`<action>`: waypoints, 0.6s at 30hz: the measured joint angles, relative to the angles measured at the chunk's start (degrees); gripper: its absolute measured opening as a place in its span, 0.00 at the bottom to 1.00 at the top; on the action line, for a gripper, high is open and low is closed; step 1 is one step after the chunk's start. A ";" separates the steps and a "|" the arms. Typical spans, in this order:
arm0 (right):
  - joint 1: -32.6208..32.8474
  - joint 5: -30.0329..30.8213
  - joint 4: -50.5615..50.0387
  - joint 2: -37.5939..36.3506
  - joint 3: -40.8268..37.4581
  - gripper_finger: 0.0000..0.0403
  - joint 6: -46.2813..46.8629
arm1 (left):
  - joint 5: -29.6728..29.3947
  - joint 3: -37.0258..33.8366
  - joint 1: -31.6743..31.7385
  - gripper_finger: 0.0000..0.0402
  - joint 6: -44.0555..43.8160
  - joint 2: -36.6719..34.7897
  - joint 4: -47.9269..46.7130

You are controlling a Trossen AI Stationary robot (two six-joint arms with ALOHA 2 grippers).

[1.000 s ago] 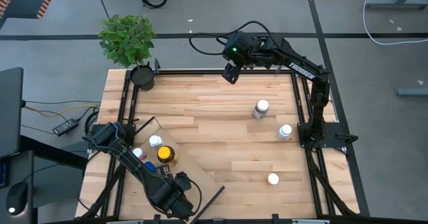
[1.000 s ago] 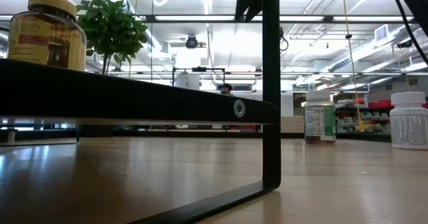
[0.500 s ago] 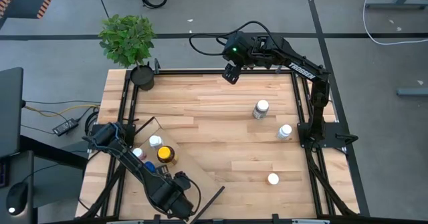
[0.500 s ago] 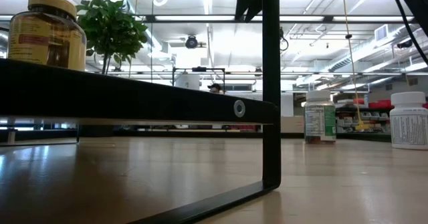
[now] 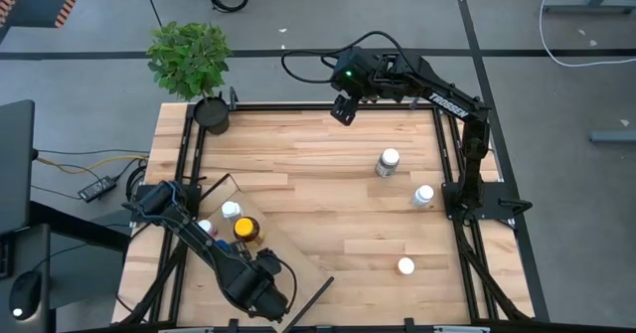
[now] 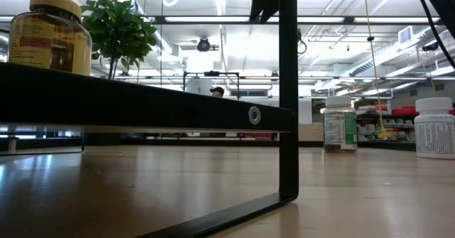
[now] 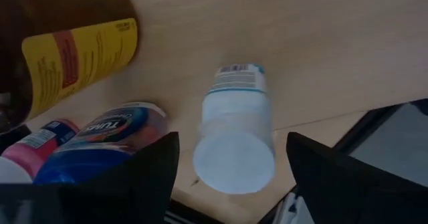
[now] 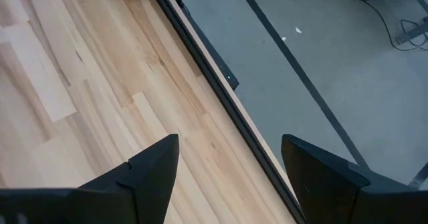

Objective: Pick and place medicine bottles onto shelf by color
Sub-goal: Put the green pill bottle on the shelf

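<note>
Slatted wooden tabletop (image 5: 318, 189) over grey floor (image 5: 556, 94); the pale shelf (image 5: 273, 249) runs diagonally. Left gripper (image 7: 231, 184) jaws open near an upright white-capped bottle (image 7: 234, 140). Right gripper (image 8: 231, 177) jaws open, empty.

A grey floor (image 5: 89, 75) surrounds the slatted wooden desk (image 5: 318, 184), crossed by dark lines and a few loose cables (image 5: 586, 25). A leafy plant (image 5: 189, 60) in a black pot (image 5: 212, 114) stands at one desk corner. Level across the desk, the room shows a white ceiling with bright strip lights (image 6: 213, 19), exposed ducts (image 6: 387, 50), and distant cluttered shelving (image 6: 384, 121). A person's head (image 6: 217, 92) shows far back.
</note>
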 joint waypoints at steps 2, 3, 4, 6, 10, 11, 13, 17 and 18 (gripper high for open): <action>0.00 0.00 -0.01 0.00 0.00 0.67 -0.02 | -0.03 0.86 0.06 0.70 0.35 0.00 0.03; 0.00 0.00 -0.01 0.00 0.00 0.67 -0.02 | -0.03 1.40 0.25 0.70 0.40 0.00 0.04; 0.00 0.00 -0.01 0.00 0.00 0.67 -0.12 | -0.03 1.84 0.42 0.70 0.40 -0.02 0.15; 0.00 0.00 0.01 0.00 0.02 0.67 -0.23 | -0.01 2.92 0.77 0.70 0.46 -0.02 -0.03; 0.00 0.00 0.01 0.00 0.00 0.67 -0.48 | -0.50 6.73 1.86 0.70 0.50 -0.04 -1.14; 0.00 0.00 0.01 0.00 0.00 0.67 -0.51 | -1.04 7.84 2.16 0.70 0.51 -0.04 -1.25; 0.00 0.00 0.01 0.00 0.01 0.67 -0.52 | -2.05 10.31 2.79 0.70 0.52 -0.04 -1.41; 0.00 0.00 -0.55 0.00 0.02 0.67 -0.52 | -5.37 15.56 4.21 0.70 1.47 -0.04 -2.55; 0.00 0.00 -0.99 0.00 0.02 0.67 -0.54 | -6.39 16.97 4.72 0.70 1.81 -0.04 -2.57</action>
